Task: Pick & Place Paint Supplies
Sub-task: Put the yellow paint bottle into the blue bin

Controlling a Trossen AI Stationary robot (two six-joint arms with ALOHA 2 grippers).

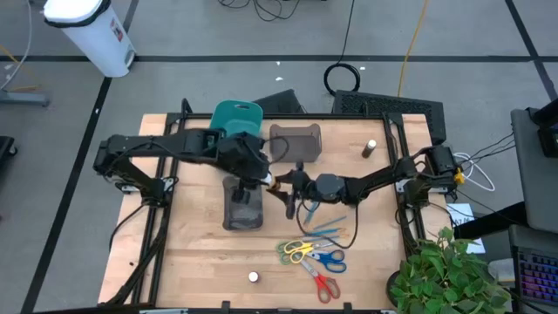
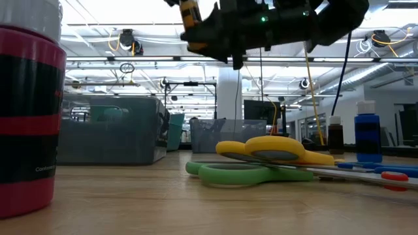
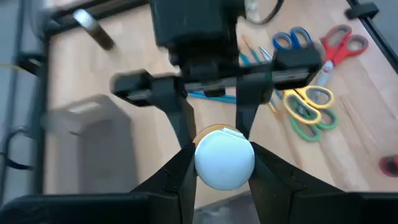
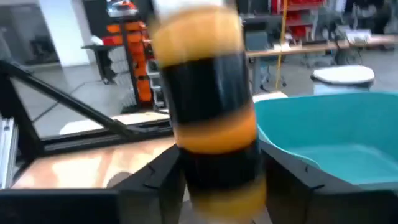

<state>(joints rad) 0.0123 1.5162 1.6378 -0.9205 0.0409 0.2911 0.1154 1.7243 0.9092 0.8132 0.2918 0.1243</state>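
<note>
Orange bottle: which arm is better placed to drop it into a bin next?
Probably left. The left gripper clamps the bottle by its white cap, right beside a grey bin; the right gripper is farther from it.

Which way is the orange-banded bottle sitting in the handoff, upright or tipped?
Upright. Right wrist view shows the bottle standing vertical with level bands; left wrist view looks straight down on its white cap.

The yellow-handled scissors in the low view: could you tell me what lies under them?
The yellow-handled scissors rest across the green-handled scissors, which lie on the table. The green pair's blades are covered.
</note>
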